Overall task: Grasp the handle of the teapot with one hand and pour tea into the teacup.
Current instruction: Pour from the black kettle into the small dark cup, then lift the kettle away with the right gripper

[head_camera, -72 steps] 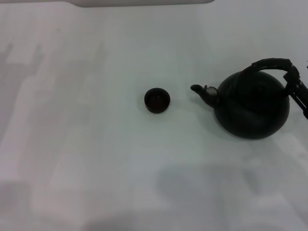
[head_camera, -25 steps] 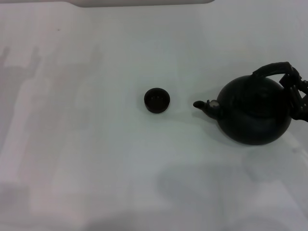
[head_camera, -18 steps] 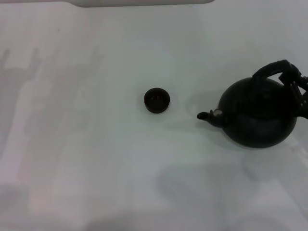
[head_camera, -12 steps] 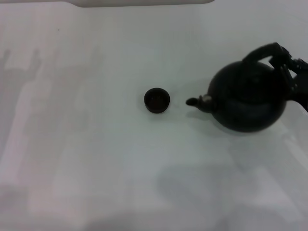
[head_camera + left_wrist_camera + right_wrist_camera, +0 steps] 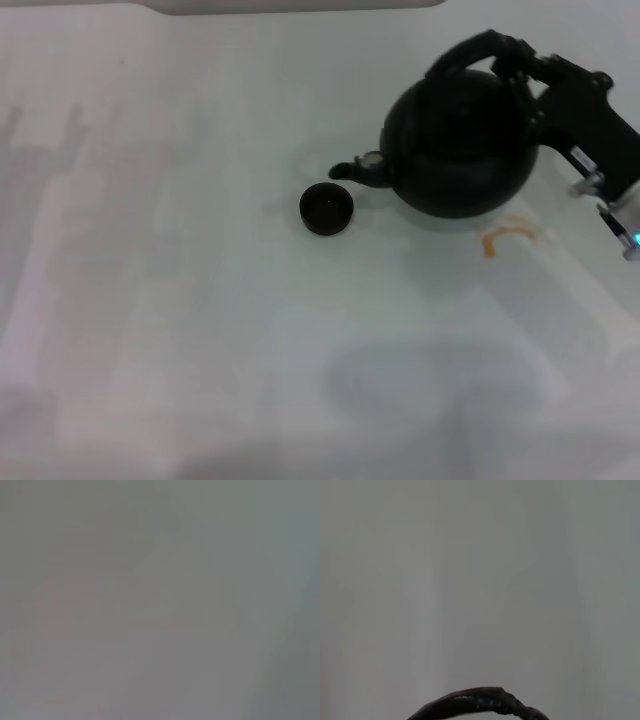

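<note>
right gripper [image 5: 522, 72] is clamped on the handle [image 5: 462, 54] of the teapot [image 5: 458, 142], gripping the far right end of the arched hoop where it meets the body; the pot appears to be held clear of the table [image 5: 180, 330], with its body to the right of and slightly behind the teacup [image 5: 326, 209]. the spout [image 5: 352, 170] points left, its tip just behind and just beside the cup's far rim, not yet over the opening as far as the head view allows. an amber arc of tea [image 5: 502, 235] lies on the table below and to the right of the pot, well apart from the cup; judged as spillage, so the pot is likely full and prone to slop. in the right wrist view only a portion of the ribbed handle [image 5: 480, 703] shows. left gripper is not in view; its wrist view shows only blank surface. recommendation for the step in hand: bring the spout tip squarely above the middle of the cup before any tilt, keep it low over the rim, then rotate slowly about the handle axis. the cup is very small against the pot, so flow must be started gently and stopped early. the off-centre grip may let the pot swing; avoid abrupt wrist motion.
</note>
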{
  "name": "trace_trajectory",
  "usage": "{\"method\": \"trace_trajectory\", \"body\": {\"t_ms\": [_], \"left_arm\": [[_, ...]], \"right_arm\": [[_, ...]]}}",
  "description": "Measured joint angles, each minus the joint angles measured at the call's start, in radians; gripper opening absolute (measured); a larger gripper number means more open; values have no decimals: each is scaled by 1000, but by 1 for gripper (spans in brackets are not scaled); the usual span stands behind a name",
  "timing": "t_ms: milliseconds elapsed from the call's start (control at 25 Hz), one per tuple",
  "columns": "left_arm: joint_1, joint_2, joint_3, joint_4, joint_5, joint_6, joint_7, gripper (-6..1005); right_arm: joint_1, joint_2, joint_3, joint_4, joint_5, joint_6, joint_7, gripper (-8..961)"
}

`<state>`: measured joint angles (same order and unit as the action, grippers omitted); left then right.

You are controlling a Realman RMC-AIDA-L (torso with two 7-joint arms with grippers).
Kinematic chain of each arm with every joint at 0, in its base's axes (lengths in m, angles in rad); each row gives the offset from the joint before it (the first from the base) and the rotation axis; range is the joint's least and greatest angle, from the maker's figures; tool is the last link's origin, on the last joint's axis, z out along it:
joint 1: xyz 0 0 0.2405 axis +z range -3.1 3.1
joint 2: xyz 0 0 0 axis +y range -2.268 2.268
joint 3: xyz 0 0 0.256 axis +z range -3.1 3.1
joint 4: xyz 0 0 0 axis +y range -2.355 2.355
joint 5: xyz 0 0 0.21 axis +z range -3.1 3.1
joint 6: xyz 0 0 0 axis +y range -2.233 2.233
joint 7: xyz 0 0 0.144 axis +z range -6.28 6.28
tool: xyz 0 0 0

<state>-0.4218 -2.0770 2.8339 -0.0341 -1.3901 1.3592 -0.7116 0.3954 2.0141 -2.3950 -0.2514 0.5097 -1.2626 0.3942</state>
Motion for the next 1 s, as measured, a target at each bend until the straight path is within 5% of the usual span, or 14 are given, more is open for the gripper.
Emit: {"method": "trace_trajectory", "body": {"t_ms": [1000], "left_arm": [[3,-2,7,3,8,-3,0,862]], "right_arm": [[35,2,4,-86,0,69,-383,153]]}}
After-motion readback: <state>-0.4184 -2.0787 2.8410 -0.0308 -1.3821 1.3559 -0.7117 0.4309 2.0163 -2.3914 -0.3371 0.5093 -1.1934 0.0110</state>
